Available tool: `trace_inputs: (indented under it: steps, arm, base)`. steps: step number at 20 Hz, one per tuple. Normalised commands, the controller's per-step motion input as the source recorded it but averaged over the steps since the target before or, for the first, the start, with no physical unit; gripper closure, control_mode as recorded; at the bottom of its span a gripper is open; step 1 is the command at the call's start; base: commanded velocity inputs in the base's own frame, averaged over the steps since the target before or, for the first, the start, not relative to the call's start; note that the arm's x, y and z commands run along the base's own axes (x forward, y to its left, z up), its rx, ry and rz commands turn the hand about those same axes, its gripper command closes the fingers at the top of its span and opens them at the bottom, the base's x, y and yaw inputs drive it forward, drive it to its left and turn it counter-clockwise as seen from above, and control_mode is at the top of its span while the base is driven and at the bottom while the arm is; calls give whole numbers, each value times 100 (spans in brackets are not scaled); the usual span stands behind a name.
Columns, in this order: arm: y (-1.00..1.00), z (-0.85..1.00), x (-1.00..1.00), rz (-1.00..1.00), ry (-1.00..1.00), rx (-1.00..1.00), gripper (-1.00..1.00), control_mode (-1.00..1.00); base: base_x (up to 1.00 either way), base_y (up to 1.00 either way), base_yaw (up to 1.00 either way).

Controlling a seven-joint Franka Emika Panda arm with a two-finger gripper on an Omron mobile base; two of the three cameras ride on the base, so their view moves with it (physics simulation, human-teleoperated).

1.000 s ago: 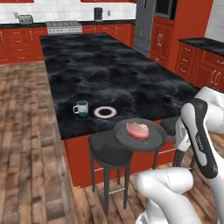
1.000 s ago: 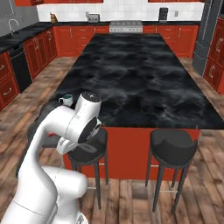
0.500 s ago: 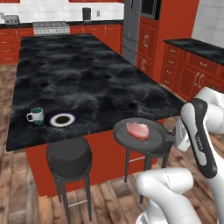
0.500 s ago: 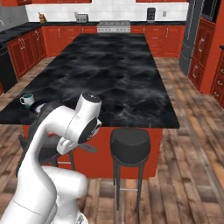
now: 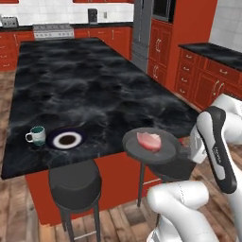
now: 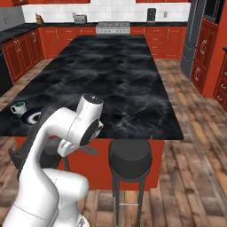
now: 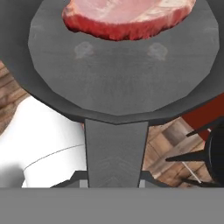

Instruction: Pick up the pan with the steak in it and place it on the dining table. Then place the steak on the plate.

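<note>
The dark grey pan (image 5: 152, 148) hangs level at the near edge of the black marble dining table (image 5: 90, 90), with the pink-red steak (image 5: 149, 140) lying in it. My gripper (image 5: 188, 153) is shut on the pan's short handle, to the pan's right. In the hand view the pan (image 7: 122, 74) fills the upper part, the steak (image 7: 127, 15) lies at its far side, and the handle (image 7: 116, 144) runs down between my gripper's (image 7: 114, 181) tips. The plate (image 5: 67, 140) lies on the table near its front left corner, to the left of the pan.
A white-teal mug (image 5: 36, 135) stands just left of the plate. Black bar stools (image 5: 75, 182) (image 6: 130, 155) stand along the table's near side, one of them under the pan. Red cabinets (image 5: 208, 80) line the right wall, and the floor is wood.
The whole scene has shifted, so the base has driven along the table's near side and closer to it. The pan with the steak stays in my gripper, unchanged relative to the arm.
</note>
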Motion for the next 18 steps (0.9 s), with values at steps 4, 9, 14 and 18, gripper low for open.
trace_inputs:
  steps: [4, 9, 14, 18]
  arm:
    - [0, 0, 0, 0, 0, 0, 100, 100]
    - [8, -17, 87, -1, -1, 3, 100, -100]
    - [12, -28, 76, 0, 0, 0, 100, -100]
    - [16, -35, 77, 0, 0, 0, 100, -100]
  base:
    - [92, 5, -2]
    - [0, 0, 0]
    - [0, 0, 0]
    - [0, 0, 0]
